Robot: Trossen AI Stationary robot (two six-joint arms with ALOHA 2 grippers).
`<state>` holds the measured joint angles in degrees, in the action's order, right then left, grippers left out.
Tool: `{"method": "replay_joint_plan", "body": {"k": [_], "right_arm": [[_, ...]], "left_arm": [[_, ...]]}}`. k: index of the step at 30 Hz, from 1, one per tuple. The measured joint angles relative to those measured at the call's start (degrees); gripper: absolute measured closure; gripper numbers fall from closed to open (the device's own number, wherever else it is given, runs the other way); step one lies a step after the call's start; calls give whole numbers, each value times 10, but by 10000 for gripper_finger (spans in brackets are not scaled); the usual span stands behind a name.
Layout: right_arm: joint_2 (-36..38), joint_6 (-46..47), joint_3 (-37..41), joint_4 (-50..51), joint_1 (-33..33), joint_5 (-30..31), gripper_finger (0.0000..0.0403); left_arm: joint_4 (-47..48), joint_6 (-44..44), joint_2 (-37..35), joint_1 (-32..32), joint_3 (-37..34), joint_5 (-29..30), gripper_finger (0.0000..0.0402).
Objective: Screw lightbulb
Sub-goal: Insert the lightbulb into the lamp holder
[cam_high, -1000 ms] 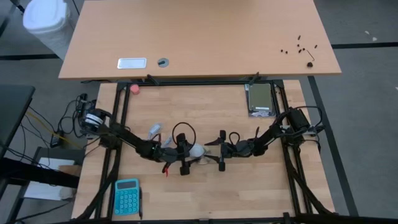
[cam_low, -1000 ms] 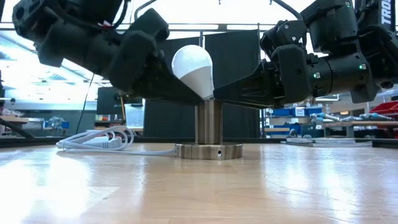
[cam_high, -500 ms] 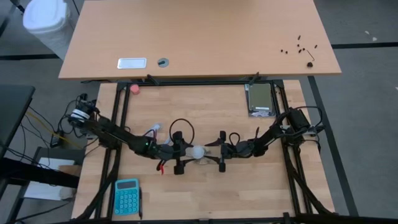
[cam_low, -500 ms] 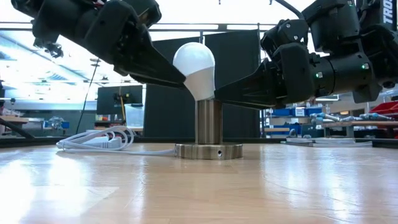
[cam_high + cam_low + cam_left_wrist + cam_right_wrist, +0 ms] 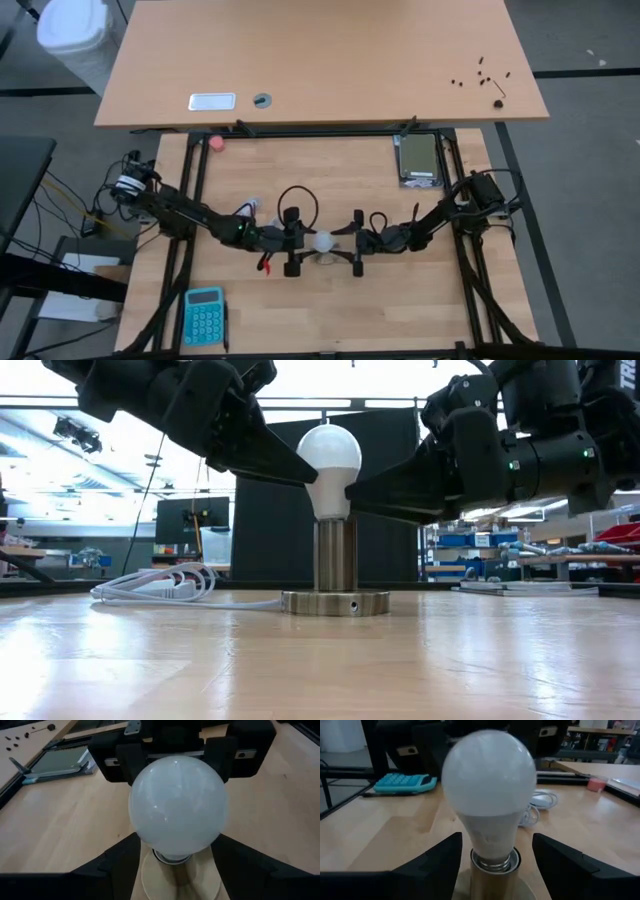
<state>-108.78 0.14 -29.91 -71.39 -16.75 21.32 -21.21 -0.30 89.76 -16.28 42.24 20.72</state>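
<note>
Lightbulb [image 5: 331, 468] stands upright in the socket post [image 5: 335, 555], near table centre. I see the left gripper [image 5: 291, 247] at its 9 o'clock and the right gripper [image 5: 356, 246] at its 3 o'clock; both bracket the neck, contact unclear. Frosted shell looks light, slick, fragile; I would grip the neck gently.

I see a light wooden worktop [image 5: 330, 300] carrying everything. My landmark is the metal socket stand [image 5: 335, 600], whose round base sits flat on the wood near the middle. A coiled white cord [image 5: 165, 585] lies on the worktop just beside the stand, toward the left arm's side. A turquoise calculator [image 5: 204, 316] rests well apart from the stand, at the near left corner. A small pink ball [image 5: 215, 143] sits far from the stand at the back left edge. A grey flat device [image 5: 419, 160] lies back right of the stand.
</note>
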Motion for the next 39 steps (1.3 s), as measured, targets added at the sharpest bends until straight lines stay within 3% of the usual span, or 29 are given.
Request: {"method": "replay_joint_plan", "body": {"k": [7, 39], "right_arm": [[21, 25, 0, 55, 0, -4, 149], [21, 68, 0, 46, -35, -16, 149]], "left_arm": [[0, -1, 0, 14, 0, -12, 158], [31, -7, 0, 21, -1, 17, 159]]}}
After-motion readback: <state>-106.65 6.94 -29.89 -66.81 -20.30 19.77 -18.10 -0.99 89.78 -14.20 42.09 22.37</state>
